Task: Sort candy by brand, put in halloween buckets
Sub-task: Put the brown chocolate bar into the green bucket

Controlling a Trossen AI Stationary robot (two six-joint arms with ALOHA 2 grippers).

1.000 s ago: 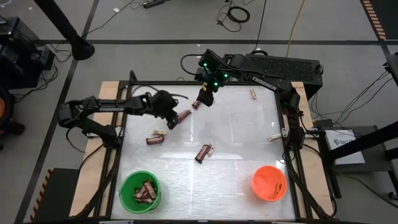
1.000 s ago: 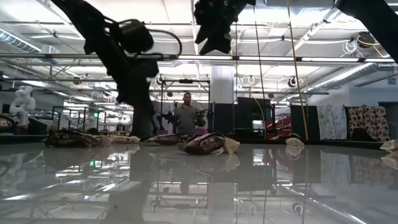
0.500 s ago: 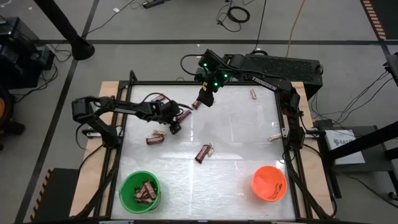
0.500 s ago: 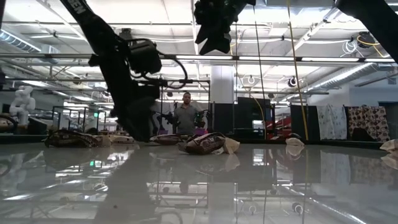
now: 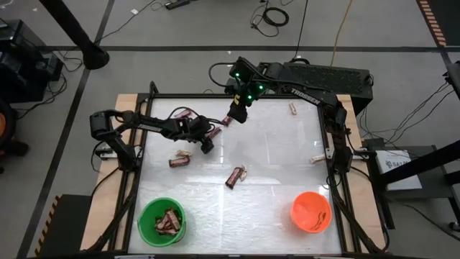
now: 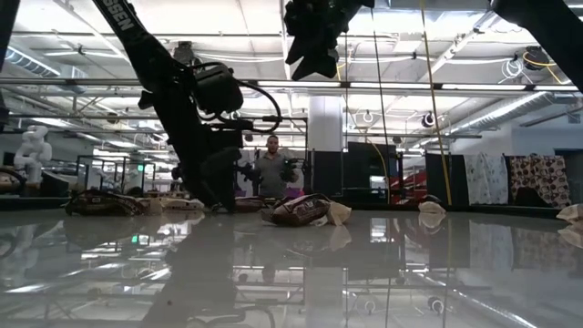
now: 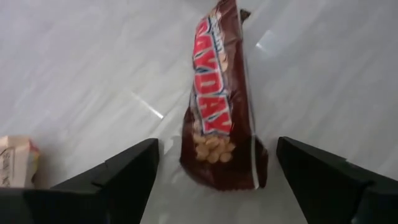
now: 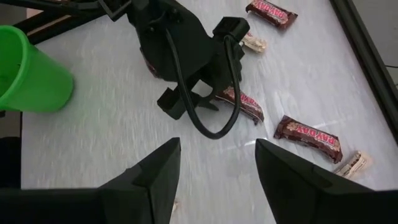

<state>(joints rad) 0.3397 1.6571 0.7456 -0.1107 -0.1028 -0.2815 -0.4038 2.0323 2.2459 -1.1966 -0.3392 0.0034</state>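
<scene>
My left gripper (image 5: 206, 142) is open, low over the table at the far left. Its fingers stand on either side of the near end of a dark reddish-brown candy bar (image 7: 221, 112), which lies flat on the table and also shows in the high view (image 5: 214, 131). I see no touch. My right gripper (image 5: 236, 114) is open and empty, held high over the far middle (image 8: 217, 180). The green bucket (image 5: 162, 219) holds several brown bars at the near left. The orange bucket (image 5: 311, 212) stands at the near right.
More candy lies on the table: a brown bar (image 5: 180, 114) at the far left, a brown bar (image 5: 178, 162) beside a tan one, a brown bar (image 5: 234, 176) in the middle, and tan bars (image 5: 293, 108) (image 5: 317, 159) on the right. A person stands beyond the table (image 6: 273, 169).
My left gripper has gone down to the table and a little toward its right and near edges, ending with its open fingers around the brown bar. The bar has stayed where it was.
</scene>
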